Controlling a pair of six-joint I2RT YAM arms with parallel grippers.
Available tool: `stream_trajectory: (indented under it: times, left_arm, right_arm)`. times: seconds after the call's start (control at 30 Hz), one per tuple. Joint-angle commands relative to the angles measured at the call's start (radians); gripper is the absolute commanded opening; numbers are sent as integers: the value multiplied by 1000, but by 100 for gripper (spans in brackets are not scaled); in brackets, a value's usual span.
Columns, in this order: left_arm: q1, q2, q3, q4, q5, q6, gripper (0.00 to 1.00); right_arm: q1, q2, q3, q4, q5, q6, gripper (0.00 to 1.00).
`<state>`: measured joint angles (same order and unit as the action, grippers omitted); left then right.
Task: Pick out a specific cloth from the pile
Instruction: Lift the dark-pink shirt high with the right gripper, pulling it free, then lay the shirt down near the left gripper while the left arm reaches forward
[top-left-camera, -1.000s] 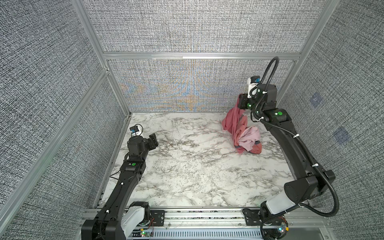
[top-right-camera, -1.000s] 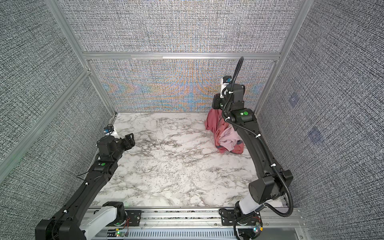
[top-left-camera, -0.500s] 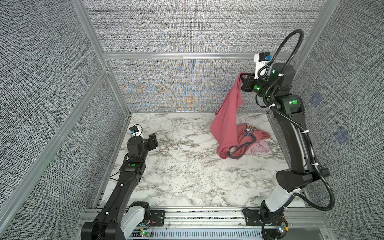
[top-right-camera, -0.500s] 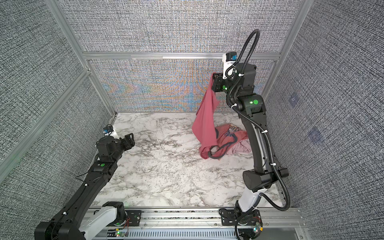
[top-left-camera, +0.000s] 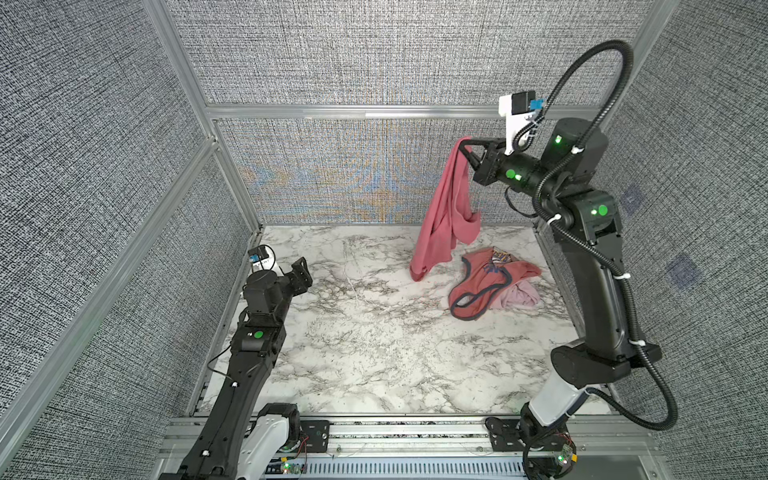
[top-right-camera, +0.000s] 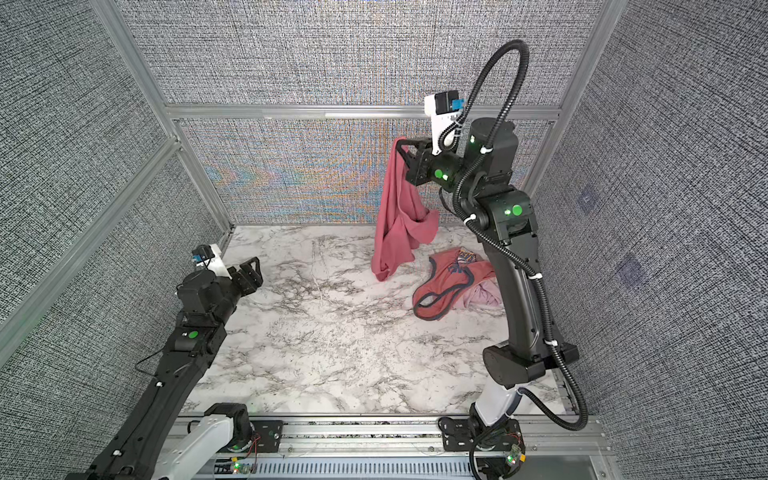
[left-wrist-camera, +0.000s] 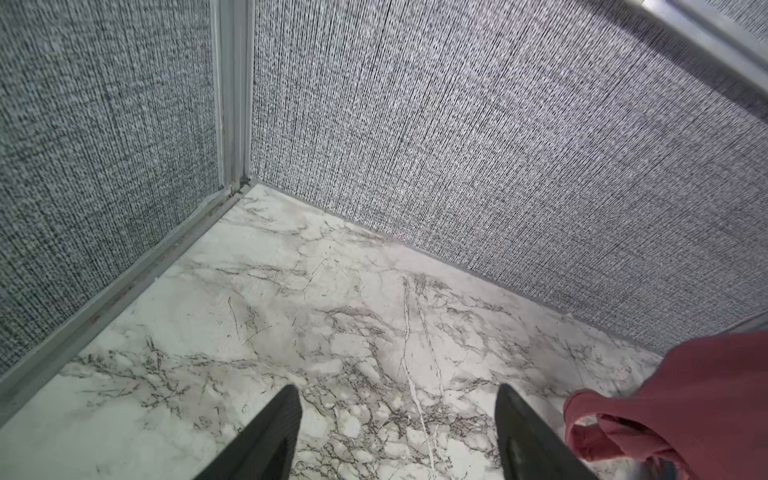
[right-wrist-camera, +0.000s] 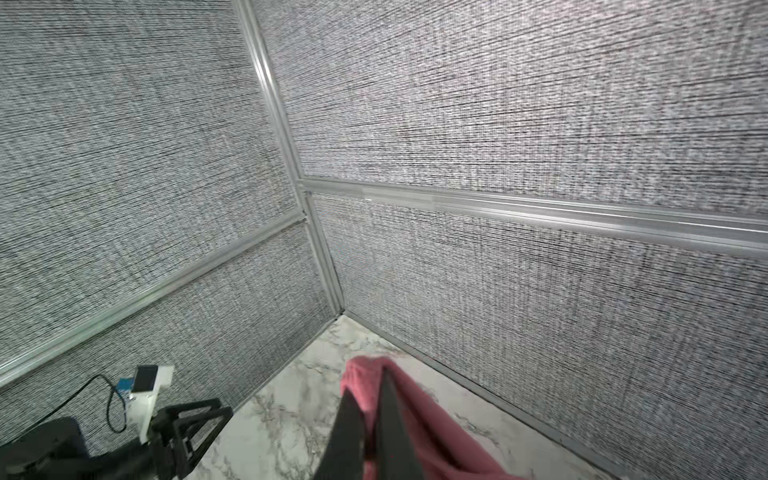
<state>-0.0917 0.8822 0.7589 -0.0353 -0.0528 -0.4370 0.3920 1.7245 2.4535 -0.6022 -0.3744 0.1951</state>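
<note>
Two arms, one job — the right gripper pinches a top edge of the cloth and holds it high by the back wall, seemingly so it hangs free of the pile below — the left gripper, jaws wide and empty, hovers well apart.

cloth: plain rose-red, dangling in long folds beside the pile
pile: salmon dark-edged garment touching pale pink fabric (low, crumpled)
</note>
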Motion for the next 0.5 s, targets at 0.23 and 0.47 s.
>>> stream_trajectory:
  times: [0.23,0.47]
  left_arm:
    - [0,-74,133,-210,-72,72,76]
    - [1,-131,134,-238,-99,73,77]
  right_arm:
    - [150,-3,14,-19,13,-72,0]
    - [203,-7,-55,-41,55,-90,0]
